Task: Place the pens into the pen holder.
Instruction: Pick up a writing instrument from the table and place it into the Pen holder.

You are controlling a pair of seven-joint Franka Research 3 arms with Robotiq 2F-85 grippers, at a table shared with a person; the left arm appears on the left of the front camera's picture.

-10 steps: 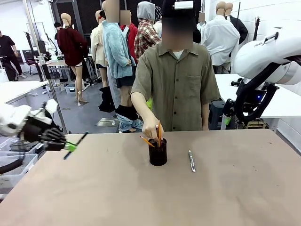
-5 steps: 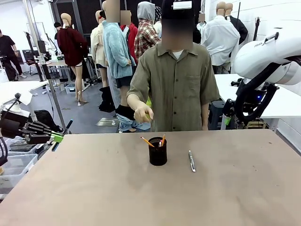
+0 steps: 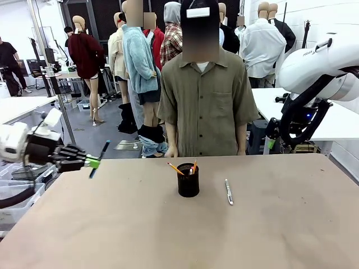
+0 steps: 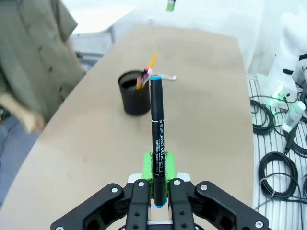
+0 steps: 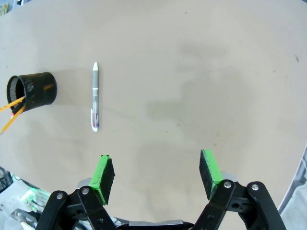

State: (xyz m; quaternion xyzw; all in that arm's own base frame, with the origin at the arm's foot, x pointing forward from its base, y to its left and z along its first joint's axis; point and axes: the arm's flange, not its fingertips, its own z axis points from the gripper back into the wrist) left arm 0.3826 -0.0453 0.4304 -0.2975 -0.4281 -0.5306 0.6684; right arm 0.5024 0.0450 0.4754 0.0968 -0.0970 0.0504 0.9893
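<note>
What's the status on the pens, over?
Left gripper shut on black marker, near table's left edge. Right gripper open above table. Silver pen lies beside pen holder; orange pencils inside.

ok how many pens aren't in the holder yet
2. A black marker is clamped in the left end effector by the table's left edge; a silver-grey pen lies just right of the pen holder. Any outside the frames would be missed.

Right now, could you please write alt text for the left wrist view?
The left claw is shut on a black marker with a blue end, pointing toward the black mesh pen holder holding orange pencils on the tan table.
</note>
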